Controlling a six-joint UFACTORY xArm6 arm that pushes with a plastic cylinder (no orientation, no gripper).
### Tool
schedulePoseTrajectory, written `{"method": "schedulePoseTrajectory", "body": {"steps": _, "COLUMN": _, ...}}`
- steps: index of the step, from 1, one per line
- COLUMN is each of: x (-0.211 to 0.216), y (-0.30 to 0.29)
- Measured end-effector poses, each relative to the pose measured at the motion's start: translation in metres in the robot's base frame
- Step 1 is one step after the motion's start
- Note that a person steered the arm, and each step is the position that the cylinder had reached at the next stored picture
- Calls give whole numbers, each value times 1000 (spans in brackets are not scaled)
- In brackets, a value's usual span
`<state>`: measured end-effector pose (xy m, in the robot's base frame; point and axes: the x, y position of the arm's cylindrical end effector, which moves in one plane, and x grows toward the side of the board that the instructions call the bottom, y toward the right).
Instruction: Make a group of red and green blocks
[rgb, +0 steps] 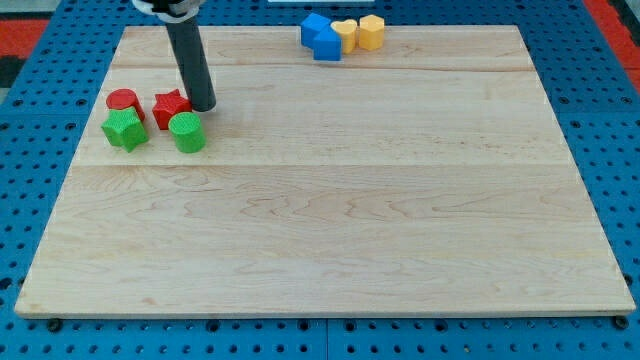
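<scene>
A red cylinder (124, 101), a red star-shaped block (170, 107), a green star-shaped block (124, 130) and a green cylinder (187, 132) sit close together at the view's left on the wooden board (330, 220). The dark rod comes down from the view's top left. My tip (202, 106) rests on the board just right of the red star block, touching or nearly touching it, and just above the green cylinder.
Two blue blocks (321, 37) and two yellow blocks (360, 33) cluster at the board's top edge, right of centre. A blue pegboard surface (30, 120) surrounds the board.
</scene>
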<state>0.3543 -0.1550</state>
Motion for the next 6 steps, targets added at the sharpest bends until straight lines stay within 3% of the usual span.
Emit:
{"method": "schedulePoseTrajectory", "body": {"steps": 2, "x": 18, "y": -16}}
{"method": "schedulePoseTrajectory", "body": {"steps": 4, "x": 4, "y": 14}}
{"method": "schedulePoseTrajectory", "body": {"steps": 6, "x": 40, "y": 33}}
